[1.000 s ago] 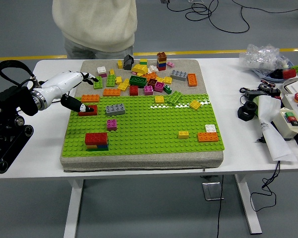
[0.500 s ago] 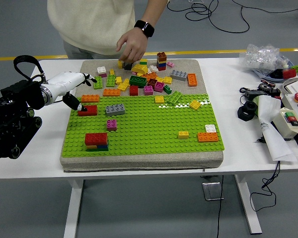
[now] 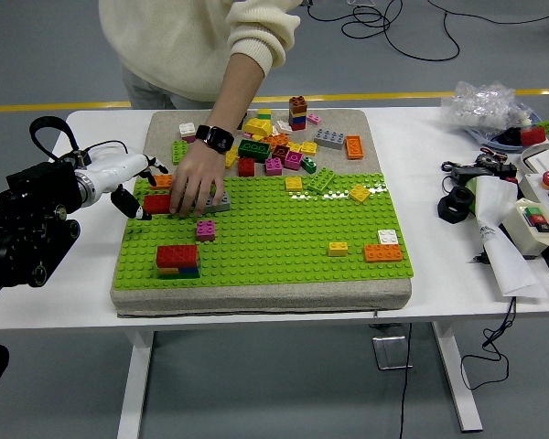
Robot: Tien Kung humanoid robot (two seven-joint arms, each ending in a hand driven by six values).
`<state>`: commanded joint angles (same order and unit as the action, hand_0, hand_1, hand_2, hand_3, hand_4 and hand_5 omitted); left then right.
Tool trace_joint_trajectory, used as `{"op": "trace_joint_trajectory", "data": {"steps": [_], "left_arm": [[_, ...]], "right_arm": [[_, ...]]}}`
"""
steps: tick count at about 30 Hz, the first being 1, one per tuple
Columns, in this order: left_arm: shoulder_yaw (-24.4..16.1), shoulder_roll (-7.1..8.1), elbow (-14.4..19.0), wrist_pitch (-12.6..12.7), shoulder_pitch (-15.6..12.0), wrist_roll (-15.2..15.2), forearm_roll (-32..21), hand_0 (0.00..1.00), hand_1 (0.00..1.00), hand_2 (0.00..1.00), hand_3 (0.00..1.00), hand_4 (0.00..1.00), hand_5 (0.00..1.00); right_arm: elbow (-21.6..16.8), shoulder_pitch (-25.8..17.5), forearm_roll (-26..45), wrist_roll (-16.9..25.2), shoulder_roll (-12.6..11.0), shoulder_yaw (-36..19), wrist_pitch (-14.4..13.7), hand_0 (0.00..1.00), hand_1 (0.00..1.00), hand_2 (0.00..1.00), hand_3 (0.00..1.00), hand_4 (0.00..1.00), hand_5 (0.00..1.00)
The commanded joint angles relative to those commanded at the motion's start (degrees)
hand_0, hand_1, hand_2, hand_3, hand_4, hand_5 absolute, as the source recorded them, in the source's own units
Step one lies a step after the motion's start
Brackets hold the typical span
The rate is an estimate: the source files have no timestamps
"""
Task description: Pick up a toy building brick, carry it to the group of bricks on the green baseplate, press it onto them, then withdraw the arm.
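Green baseplate (image 3: 284, 238): red brick (image 3: 156, 204) sits at nine o'clock, person's hand (image 3: 194, 183) touching it. Your left hand (image 3: 128, 178) waits just beside, fingers loose, empty. Hold until that hand clears, then close squarely across the brick. Stack (image 3: 177, 260) lies at seven o'clock.
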<state>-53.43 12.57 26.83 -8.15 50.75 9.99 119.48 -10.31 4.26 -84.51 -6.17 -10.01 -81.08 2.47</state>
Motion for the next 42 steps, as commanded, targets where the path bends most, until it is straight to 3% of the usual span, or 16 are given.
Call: {"op": "trace_joint_trajectory", "data": {"steps": [5, 10, 13, 19, 23, 32, 42], "left_arm": [[0.42, -0.6, -1.65, 0.37, 0.34, 0.17, -1.13, 0.838, 0.757, 0.653, 0.802, 0.884, 0.032], [-0.17, -0.25, -0.88, 0.12, -0.22, 0.09, -0.83, 0.837, 0.757, 0.662, 0.801, 0.888, 0.034], [-0.9, 0.15, 0.4, -0.26, -0.8, -0.15, -0.22, 0.837, 0.757, 0.662, 0.801, 0.888, 0.034], [-3.73, 1.4, 6.64, -3.38, -3.54, -1.91, 2.96, 0.839, 0.758, 0.667, 0.803, 0.887, 0.035], [-4.35, 1.54, 8.06, -4.17, -4.14, -2.41, 3.45, 0.841, 0.76, 0.67, 0.805, 0.888, 0.036], [-4.3, 0.82, 6.26, -3.55, -3.71, -2.34, 3.12, 0.843, 0.762, 0.677, 0.804, 0.891, 0.036], [-3.34, -0.31, 2.36, -1.13, -2.59, -1.48, 1.37, 0.843, 0.762, 0.674, 0.805, 0.887, 0.034]], "right_arm": [[0.0, 0.09, -0.17, 0.0, 0.02, 0.03, 0.06, 0.766, 0.714, 0.766, 0.766, 0.965, 0.702], [0.0, -0.02, -0.23, 0.01, 0.09, -0.05, 0.1, 0.767, 0.714, 0.766, 0.766, 0.965, 0.702], [0.0, -0.14, -0.22, 0.0, 0.09, -0.11, 0.14, 0.767, 0.714, 0.766, 0.766, 0.965, 0.702], [0.0, -0.27, -0.08, 0.11, 0.0, -0.46, 0.03, 0.767, 0.714, 0.766, 0.767, 0.964, 0.702], [0.0, -0.32, -0.18, 0.11, 0.09, -0.64, 0.1, 0.766, 0.714, 0.766, 0.766, 0.965, 0.702], [0.0, -0.08, -0.08, 0.11, 0.03, -0.65, 0.09, 0.766, 0.714, 0.766, 0.766, 0.964, 0.702], [0.0, 0.02, 0.06, 0.07, 0.03, -0.54, 0.1, 0.767, 0.714, 0.766, 0.766, 0.964, 0.702]]}}
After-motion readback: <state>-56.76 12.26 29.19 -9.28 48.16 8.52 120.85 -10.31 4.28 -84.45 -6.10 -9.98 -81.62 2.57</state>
